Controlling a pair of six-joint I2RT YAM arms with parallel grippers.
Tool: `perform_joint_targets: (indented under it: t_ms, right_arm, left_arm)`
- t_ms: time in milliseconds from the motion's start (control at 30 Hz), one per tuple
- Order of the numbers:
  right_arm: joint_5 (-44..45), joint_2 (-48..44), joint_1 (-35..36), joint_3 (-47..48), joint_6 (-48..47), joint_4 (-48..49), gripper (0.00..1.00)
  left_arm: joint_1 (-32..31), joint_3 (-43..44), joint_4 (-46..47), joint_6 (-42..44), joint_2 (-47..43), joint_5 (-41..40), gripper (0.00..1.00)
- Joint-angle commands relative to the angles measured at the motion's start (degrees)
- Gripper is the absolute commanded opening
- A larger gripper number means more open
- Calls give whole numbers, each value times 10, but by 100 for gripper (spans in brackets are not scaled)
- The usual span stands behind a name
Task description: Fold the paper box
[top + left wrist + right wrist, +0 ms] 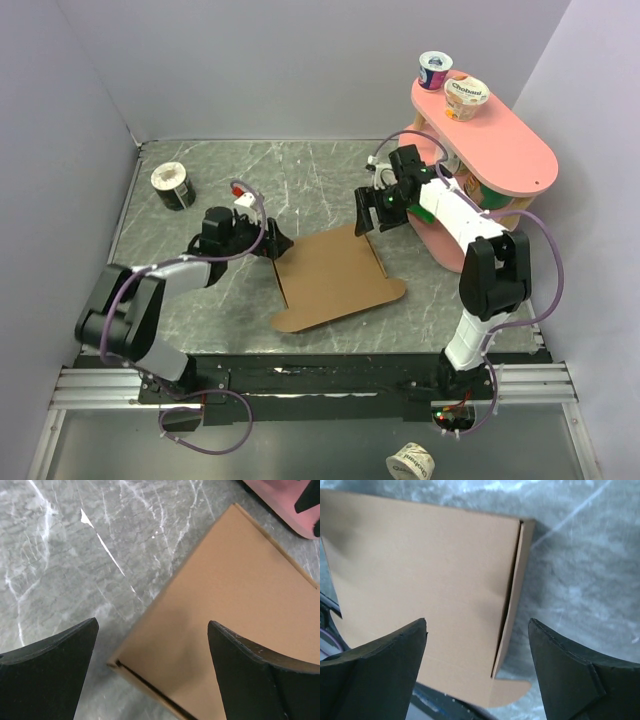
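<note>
Top external: paper box (335, 275) flat at centre of tabletop (250, 180)

Left tool (279, 243) at its left corner, right tool (367, 220) above its far edge; both spread apart, empty. Cardboard likely light, stiff, slippery. Best pinched at a raised side wall.

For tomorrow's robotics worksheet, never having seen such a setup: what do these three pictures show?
Two robot arms stand at the near edge of a grey table. The wide picture looks down from above; the other two come from cameras on each wrist, so black fingers frame them. On the table lie a brown paper box, a tub and a pink shelf carrying two yogurt cups. The left gripper and right gripper hover open at opposite sides of the box, holding nothing.
</note>
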Motion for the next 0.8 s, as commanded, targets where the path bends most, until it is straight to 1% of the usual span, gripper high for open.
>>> perform_joint_targets:
  t_ms: [0, 67, 133, 167, 267, 333, 367, 400, 433, 500, 533, 567, 633, 667, 767]
  right_arm:
    - [-31, -16, -3, -10, -13, 58, 89]
    - [-35, -27, -2, -36, -14, 80, 89]
    - [-37, -45, -2, -51, -15, 87, 89]
    - [-38, -51, -2, -65, -15, 91, 89]
    - [-35, -80, -2, -98, -6, 107, 89]
    - [-39, -117, 1, -120, 3, 132, 88]
    - [-40, -133, 6, -145, 4, 141, 88]
    - [-39, -167, 10, -154, 3, 149, 88]
    - [-31, -184, 34, -164, -4, 159, 88]
    - [16, -238, 74, -193, -25, 170, 89]
    - [38, -258, 98, -207, -52, 189, 90]
    - [89, -296, 154, -241, -64, 203, 90]
    - [113, -335, 199, -285, -96, 240, 91]
    - [124, -372, 233, -331, -101, 282, 91]
    - [130, -435, 289, -391, -115, 342, 92]
  left_arm:
    - [6, 45, 55, -10, 57, 59, 98]
    - [7, 63, 56, -5, 88, 57, 99]
    - [8, 82, 51, 0, 115, 70, 94]
    - [10, 87, 48, 3, 124, 80, 87]
    - [11, 99, 28, 12, 146, 98, 74]
    - [12, 92, 31, 15, 153, 103, 70]
    - [13, 91, 32, 15, 157, 105, 63]
    - [12, 92, 29, 16, 161, 108, 61]
    - [12, 95, 24, 19, 171, 111, 59]
    - [13, 99, 20, 21, 179, 109, 55]
    - [13, 104, 19, 23, 188, 106, 54]
    - [14, 107, 10, 26, 194, 102, 50]
    - [18, 121, 1, 29, 210, 102, 48]
    - [22, 126, -4, 28, 215, 109, 46]
    - [26, 151, -22, 26, 237, 108, 44]
